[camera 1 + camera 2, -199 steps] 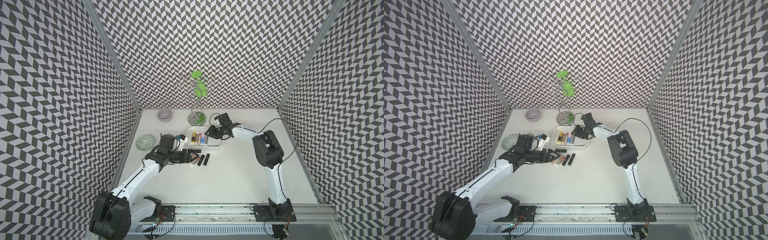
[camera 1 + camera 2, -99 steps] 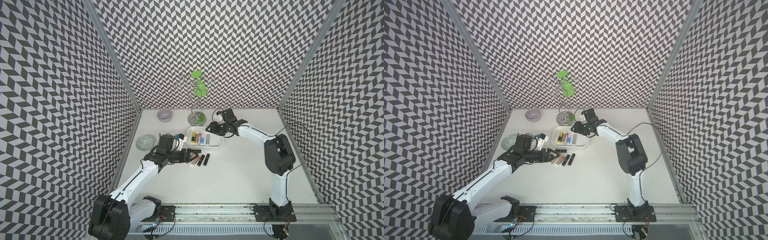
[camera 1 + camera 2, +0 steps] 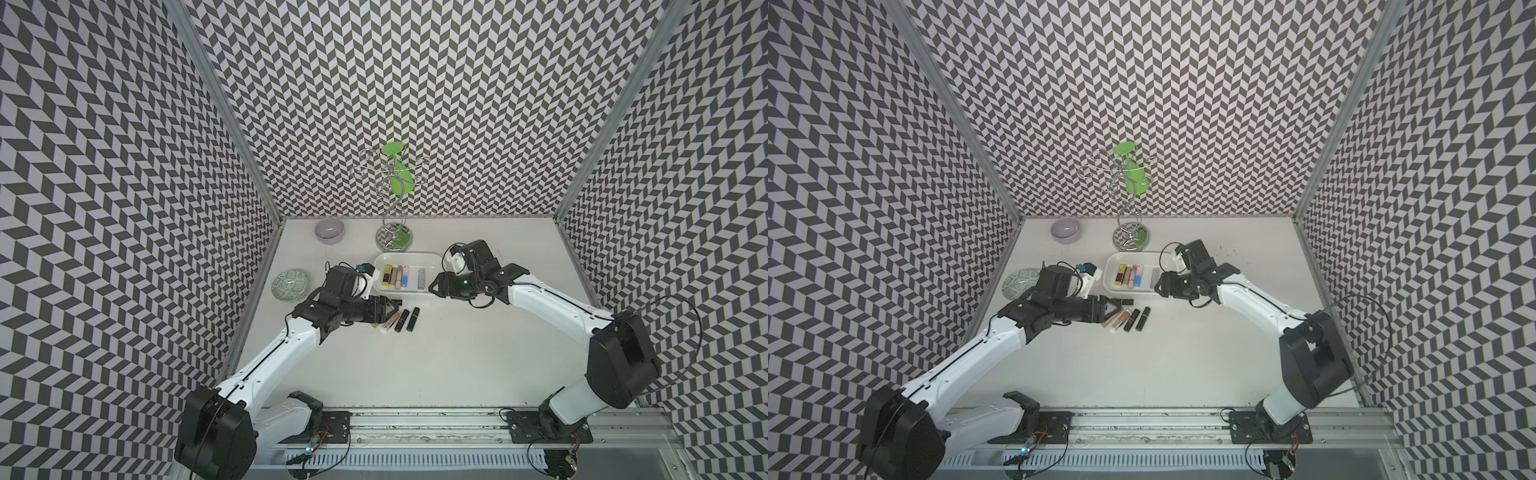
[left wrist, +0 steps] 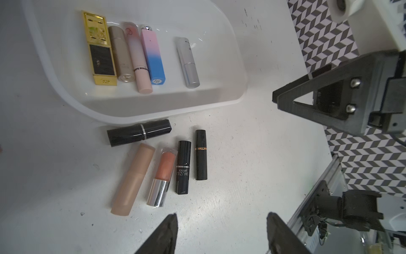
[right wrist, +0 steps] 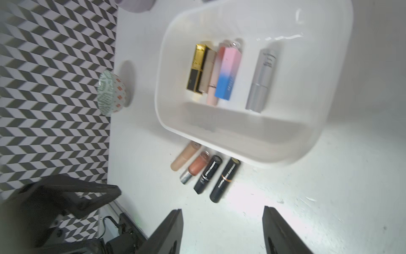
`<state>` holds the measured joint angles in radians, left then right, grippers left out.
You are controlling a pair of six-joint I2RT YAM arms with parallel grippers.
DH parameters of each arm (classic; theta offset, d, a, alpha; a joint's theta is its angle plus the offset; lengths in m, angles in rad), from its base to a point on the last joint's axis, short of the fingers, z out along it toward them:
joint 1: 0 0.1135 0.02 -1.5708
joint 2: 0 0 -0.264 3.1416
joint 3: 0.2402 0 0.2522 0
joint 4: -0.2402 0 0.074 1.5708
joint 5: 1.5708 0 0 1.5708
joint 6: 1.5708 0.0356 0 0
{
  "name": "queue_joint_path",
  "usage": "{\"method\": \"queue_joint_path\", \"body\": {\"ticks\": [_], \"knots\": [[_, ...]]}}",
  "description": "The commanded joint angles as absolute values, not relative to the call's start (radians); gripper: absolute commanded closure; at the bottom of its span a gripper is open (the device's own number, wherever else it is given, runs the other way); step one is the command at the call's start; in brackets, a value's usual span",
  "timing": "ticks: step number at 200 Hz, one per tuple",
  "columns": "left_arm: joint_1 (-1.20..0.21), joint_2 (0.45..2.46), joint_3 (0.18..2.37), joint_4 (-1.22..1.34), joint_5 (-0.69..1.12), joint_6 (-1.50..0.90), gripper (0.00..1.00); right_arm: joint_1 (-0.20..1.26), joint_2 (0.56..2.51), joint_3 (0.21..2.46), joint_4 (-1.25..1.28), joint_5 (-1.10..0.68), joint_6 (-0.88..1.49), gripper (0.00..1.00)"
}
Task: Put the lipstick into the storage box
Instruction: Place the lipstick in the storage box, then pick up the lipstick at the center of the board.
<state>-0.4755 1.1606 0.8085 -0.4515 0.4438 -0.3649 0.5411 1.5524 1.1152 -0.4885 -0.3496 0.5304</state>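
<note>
White tabletop (image 3: 457, 353), chevron walls: the storage box (image 4: 167, 103) holds 5 lipsticks (image 4: 151, 59); 5 loose lipsticks (image 4: 183, 167) lie just near of it. Left gripper (image 4: 222, 220) beside them and right gripper (image 5: 222, 211) at the box's right end both gape, empty.

Box (image 4: 153, 105): was white plastic, smooth and glossy, with bright glints.
Gold lipstick (image 4: 100, 48): had a mirror-shiny gold metallic case with a dull dark panel.
Silver lipstick (image 4: 187, 63): showed a satin silver metallic finish.
Pink-blue lipstick (image 4: 152, 59): looked like smooth plastic with a soft sheen.
Black lipsticks (image 4: 138, 132): were glossy black with thin metallic bands.
Beige tube (image 4: 133, 179): looked matt and smooth.
Clear-capped lipstick (image 4: 162, 176): had a transparent cap and a chrome-bright base.
Table (image 4: 241, 176): was white, matt, scuffed and specked.
Right gripper (image 5: 222, 231) fingers (image 4: 283, 101): were matt black plastic, finely ridged.
Stand (image 3: 385, 237): was polished metal.
</note>
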Motion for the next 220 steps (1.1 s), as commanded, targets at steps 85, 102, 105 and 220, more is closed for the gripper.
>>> {"method": "queue_joint_path", "body": {"ticks": [85,102,105,220], "knots": [[-0.769,1.463,0.922,-0.472,0.122,-0.285,0.42,0.434,1.261,0.947,-0.567,-0.262,0.523,0.36],[-0.776,1.51,0.948,-0.465,0.116,-0.278,0.47,0.431,1.24,0.938,-0.573,-0.261,0.519,0.36],[-0.777,1.519,0.955,-0.464,0.115,-0.276,0.49,0.43,1.237,0.936,-0.574,-0.261,0.518,0.36],[-0.81,1.787,1.151,-0.512,0.016,-0.229,0.54,0.372,1.241,0.927,-0.573,-0.324,0.456,0.35]]}}
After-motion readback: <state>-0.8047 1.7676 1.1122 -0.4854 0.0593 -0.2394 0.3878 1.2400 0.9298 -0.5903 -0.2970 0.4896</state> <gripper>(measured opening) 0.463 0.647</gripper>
